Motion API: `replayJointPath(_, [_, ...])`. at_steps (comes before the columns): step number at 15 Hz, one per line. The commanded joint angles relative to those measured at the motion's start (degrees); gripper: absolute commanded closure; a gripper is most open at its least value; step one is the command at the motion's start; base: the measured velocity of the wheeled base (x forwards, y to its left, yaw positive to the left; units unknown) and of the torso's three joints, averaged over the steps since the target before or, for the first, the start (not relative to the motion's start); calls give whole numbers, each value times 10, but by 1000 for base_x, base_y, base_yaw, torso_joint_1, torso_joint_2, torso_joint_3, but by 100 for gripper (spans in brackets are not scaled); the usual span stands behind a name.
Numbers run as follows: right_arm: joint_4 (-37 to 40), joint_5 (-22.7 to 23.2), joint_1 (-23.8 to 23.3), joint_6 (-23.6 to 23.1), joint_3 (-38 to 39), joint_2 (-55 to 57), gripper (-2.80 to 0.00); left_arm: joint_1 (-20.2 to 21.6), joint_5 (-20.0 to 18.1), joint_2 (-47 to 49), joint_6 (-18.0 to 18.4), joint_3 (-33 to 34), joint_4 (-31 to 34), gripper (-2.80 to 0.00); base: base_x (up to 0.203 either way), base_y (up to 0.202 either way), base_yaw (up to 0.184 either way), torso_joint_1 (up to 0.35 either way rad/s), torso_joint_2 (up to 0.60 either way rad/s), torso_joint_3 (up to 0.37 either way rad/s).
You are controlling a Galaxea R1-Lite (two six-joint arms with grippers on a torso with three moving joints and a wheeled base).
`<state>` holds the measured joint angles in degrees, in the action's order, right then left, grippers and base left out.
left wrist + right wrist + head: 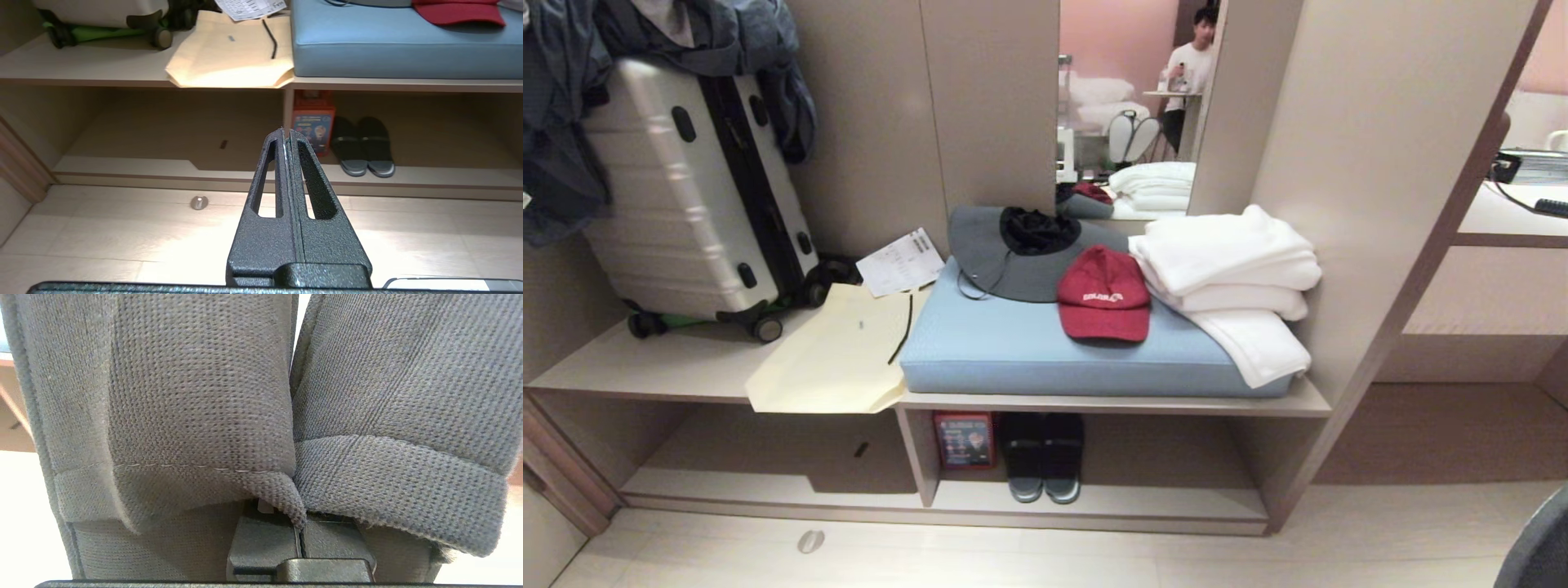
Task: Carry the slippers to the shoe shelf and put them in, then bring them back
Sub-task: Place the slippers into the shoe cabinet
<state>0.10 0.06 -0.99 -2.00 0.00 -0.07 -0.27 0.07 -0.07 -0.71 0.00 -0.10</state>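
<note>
Slippers [196,396] hang clamped in my closed right claw [300,535], straps side by side; shelf [1094,498] ahead and low; left claw [287,132] closed, empty.

Soft, even indoor light is filling the head view, leaving the recess of the shoe shelf [1094,457] sitting in shadow so that the dark pair inside [1043,456] is reading almost black; straight edges are bowing slightly toward the corners. In the left wrist view a bright patch is glaring off the floor [122,237]; in the right wrist view grey woven fabric [196,396] is crowding the lens, its weave sharp, while the background is washing out white.
</note>
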Motion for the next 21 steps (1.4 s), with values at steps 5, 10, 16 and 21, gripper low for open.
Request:
replayJointPath(5, [0,0,0,0,0,-1,0,0,0,1,2,1,0,0,0,49,0,0,2,1])
replayJointPath(10, [0,0,0,0,0,-1,0,0,0,1,1,1,0,0,-95,0,2,-1,3,3])
replayJointPath(16, [0,0,0,0,0,-1,0,0,0,1,1,1,0,0,0,0,0,0,0,0])
replayJointPath(21, [0,0,0,0,0,-1,0,0,0,1,1,1,0,0,0,0,0,1,4,-144])
